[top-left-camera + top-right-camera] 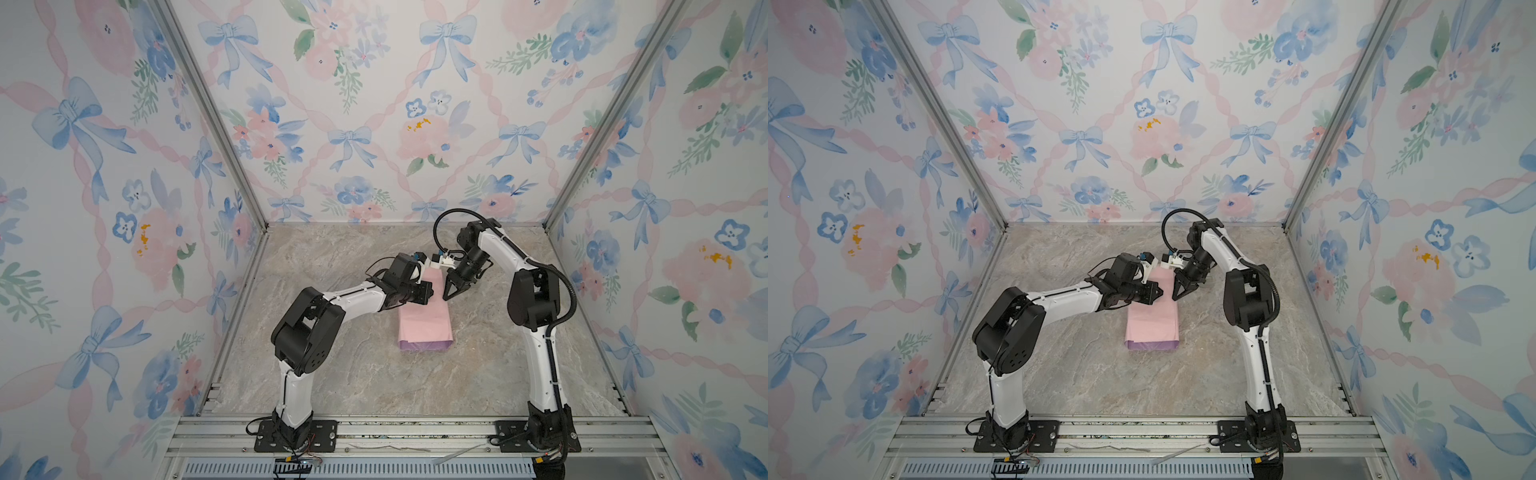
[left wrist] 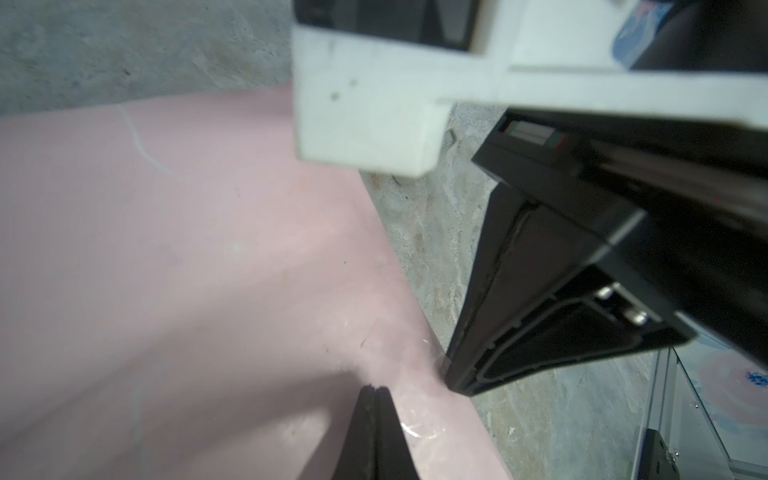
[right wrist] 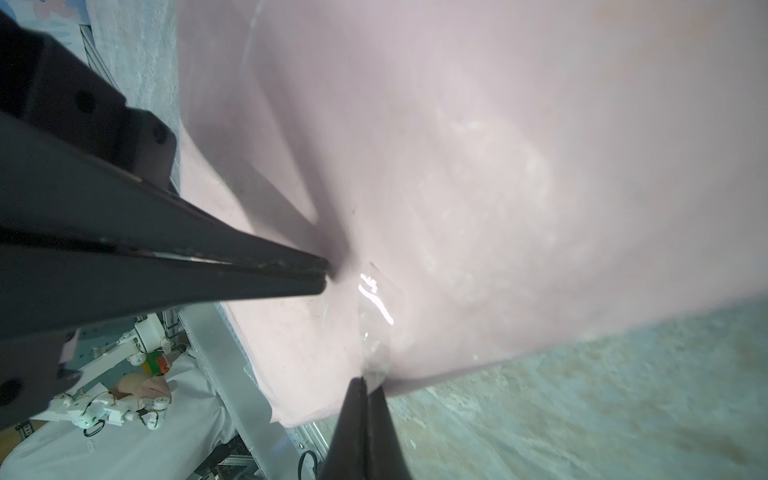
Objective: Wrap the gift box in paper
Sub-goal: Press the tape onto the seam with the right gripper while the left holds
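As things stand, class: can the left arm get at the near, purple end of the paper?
Probably yes. The left gripper, shut, is at the far end of the paper; its purple end lies uncovered, nearer that arm's base, and the right gripper is also at the far end.

Pastel floral-and-bow wallpaper on walls (image 1: pixel 374 104); grey-beige marbled floor (image 1: pixel 365 386); aluminium corner posts (image 1: pixel 213 112).
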{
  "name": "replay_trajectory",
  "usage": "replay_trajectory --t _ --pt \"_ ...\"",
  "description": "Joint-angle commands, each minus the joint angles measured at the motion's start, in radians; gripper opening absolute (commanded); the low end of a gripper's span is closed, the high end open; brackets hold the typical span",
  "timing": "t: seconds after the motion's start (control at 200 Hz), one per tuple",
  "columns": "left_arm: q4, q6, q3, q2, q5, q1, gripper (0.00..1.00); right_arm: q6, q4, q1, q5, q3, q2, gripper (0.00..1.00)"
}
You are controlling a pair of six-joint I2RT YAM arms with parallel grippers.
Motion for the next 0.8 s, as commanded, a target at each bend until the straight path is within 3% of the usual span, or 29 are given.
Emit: replay_trajectory --t 0.0,0.795 --pt "-0.057 0.008 0.015 0.019 0.004 -0.013 0.02 0.009 -0.012 0.003 0.005 0.022 0.014 0.00" --pt "0.069 -0.011 0.025 -0.004 0.043 -0.018 0.02 0.007 -0.007 0.001 0.004 0.014 0.018 0.00"
